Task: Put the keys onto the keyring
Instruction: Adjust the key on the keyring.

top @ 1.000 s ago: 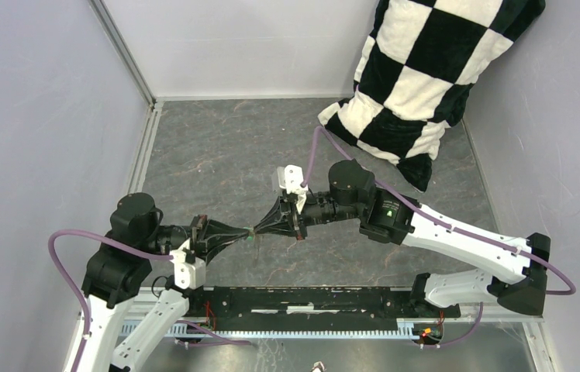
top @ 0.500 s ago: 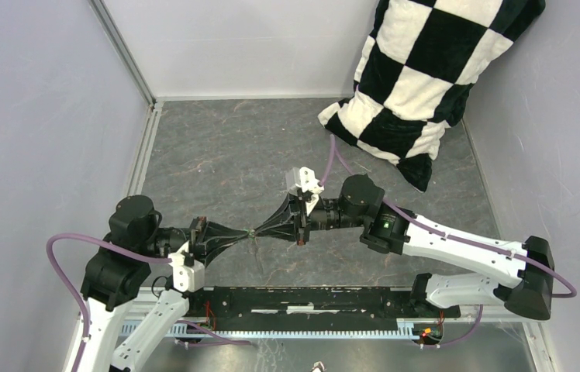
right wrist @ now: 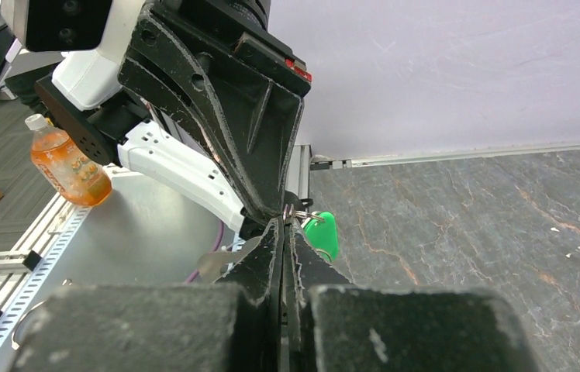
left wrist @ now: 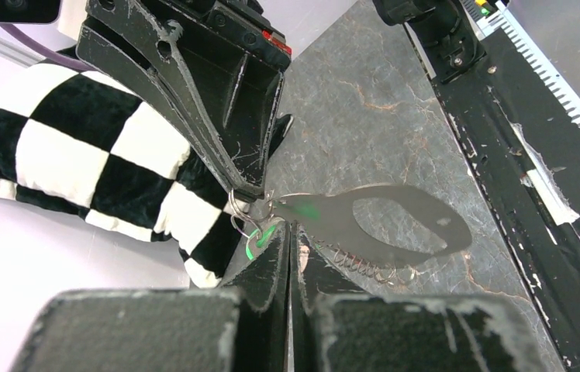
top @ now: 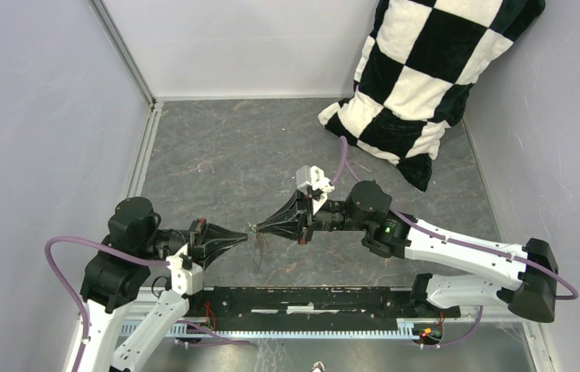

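The left gripper (top: pixel 242 236), jaws together, meets tip to tip the right gripper (top: pixel 259 227), also closed. The grey oval metal keyring (left wrist: pixel 335 229) and green-headed key (right wrist: pixel 322 233) hang there; the right tip pinches them. The black near-edge rail (top: pixel 333 298) is near, the black-and-white checkered cushion (top: pixel 419 70) well apart.

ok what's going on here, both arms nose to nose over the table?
The two arms meet tip to tip above the grey stone-look table. The left pincer is shut on nothing, close to the grey metal oval keyring, which hangs off to its side. The right pincer is also shut and seems to pinch the green-headed key right at the keyring's small wire ring. It is not clear whether the key is threaded on yet.
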You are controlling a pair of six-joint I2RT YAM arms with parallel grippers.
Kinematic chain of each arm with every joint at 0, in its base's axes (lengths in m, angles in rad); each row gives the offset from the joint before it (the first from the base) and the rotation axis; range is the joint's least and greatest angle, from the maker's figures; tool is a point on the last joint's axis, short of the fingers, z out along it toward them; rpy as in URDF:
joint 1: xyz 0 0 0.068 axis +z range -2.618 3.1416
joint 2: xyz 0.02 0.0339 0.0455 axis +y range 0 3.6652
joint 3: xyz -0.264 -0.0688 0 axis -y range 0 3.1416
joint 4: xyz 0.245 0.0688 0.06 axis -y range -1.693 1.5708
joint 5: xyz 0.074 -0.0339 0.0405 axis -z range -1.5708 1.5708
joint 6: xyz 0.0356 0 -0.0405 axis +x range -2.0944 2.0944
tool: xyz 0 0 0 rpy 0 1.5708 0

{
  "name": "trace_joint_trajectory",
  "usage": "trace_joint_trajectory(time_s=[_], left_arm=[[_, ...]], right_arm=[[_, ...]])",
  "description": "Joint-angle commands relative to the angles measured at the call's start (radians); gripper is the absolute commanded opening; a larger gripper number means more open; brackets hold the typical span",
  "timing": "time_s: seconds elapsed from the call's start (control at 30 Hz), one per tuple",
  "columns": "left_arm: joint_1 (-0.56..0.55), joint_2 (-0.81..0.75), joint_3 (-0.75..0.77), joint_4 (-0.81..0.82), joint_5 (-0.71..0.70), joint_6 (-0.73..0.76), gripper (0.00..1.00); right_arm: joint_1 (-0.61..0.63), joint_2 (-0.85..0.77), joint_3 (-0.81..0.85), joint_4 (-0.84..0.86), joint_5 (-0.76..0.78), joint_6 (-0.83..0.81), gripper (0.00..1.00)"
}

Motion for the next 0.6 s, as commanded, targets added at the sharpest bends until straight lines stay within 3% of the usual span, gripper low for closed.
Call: trace_joint_trajectory(time_s=[0.0,0.1,0.17,0.37,0.57], left_arm=[[-0.001,-0.006,0.009,0.003,0.013,-0.015,0.03],[0.000,0.015,0.041,0.015,0.011,-0.056,0.29],[-0.001,0.022,0.046,0.133,-0.009,-0.240,0.34],[-0.001,0.016,-0.002,0.387,-0.028,-0.627,0.36],[-0.001,0.053,-0.019,0.352,0.027,-0.730,0.31]], right_arm=[[-0.005,-0.040,-0.007,0.058,0.035,-0.011,0.01],[-0.005,-0.025,0.015,0.014,0.023,-0.028,0.01],[-0.004,-0.018,0.036,-0.021,0.012,-0.044,0.01],[-0.004,-0.007,0.101,-0.126,-0.024,-0.106,0.01],[-0.004,-0.013,0.090,-0.081,-0.058,-0.115,0.01]])
